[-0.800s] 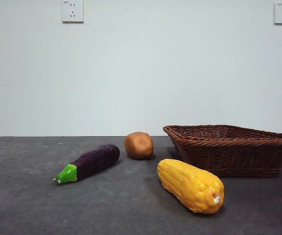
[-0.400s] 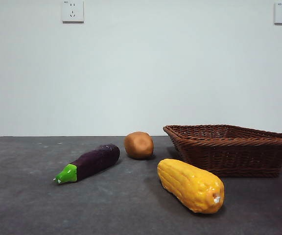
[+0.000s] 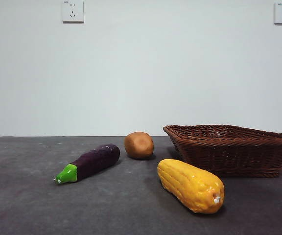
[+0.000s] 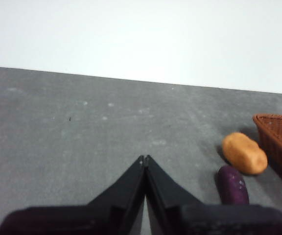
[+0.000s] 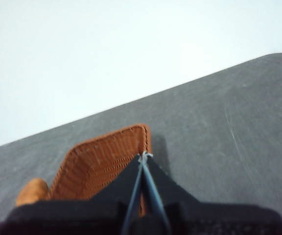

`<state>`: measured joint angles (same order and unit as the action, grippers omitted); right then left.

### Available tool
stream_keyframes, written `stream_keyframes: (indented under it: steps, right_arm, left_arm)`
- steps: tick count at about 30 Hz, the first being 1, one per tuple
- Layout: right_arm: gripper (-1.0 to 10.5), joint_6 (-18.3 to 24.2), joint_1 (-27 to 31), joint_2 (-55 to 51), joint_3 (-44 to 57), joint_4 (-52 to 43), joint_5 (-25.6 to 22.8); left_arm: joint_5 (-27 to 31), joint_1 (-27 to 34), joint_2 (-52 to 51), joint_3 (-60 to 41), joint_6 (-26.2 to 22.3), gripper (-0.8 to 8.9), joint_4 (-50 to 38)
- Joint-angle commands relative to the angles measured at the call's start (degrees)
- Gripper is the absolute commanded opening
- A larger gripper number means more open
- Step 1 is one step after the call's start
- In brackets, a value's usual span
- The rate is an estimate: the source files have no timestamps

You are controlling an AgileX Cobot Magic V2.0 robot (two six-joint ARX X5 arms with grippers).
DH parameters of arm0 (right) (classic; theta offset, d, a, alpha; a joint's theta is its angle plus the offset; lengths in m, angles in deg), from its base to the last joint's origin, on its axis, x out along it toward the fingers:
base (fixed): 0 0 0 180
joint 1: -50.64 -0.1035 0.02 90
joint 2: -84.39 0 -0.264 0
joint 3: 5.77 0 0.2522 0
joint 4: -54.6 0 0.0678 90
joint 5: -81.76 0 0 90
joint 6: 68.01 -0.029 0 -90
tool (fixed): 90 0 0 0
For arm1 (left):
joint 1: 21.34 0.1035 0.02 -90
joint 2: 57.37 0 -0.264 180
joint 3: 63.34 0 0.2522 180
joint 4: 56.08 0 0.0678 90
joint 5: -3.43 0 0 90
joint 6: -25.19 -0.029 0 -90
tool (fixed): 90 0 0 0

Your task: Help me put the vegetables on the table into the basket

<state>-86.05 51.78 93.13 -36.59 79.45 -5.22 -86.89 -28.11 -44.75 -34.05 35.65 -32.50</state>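
While both end effectors (pinched closed) rise, corn lies before the basket, potato beside.

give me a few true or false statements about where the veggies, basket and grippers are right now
1. The glossy yellow corn cob lies on the dark grey table, in front of the brown woven wicker basket. True.
2. The round orange-brown potato sits inside the basket. False: it rests on the table beside the basket.
3. The dark purple eggplant with the green cap is clamped in the left gripper. False: it lies free on the table; that gripper is shut on nothing.
4. The right gripper is shut, with the basket in its view. True.
5. The corn cob leans upright against the basket. False: it lies flat, apart from it.
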Motion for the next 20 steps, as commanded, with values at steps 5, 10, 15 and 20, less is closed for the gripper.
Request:
stream_keyframes:
  steps: [5,10,15,20]
  right_arm:
    - [-0.1,-0.5,0.0,11.8,-11.1,4.4,0.3]
    - [0.0,-0.5,0.0,21.6,-20.2,15.6,1.6]
    - [0.0,-1.4,0.0,29.0,-26.1,23.6,1.9]
    - [0.0,-1.3,0.0,33.9,-29.2,28.2,4.5]
  left_arm:
    - [-1.2,0.2,11.6,9.5,3.5,-0.05,1.0]
    - [-9.0,0.2,20.0,16.3,7.6,-0.04,3.5]
    - [-19.3,0.2,27.5,20.8,7.6,-0.04,4.0]
    - [-29.8,0.2,34.4,24.6,7.6,-0.04,5.9]
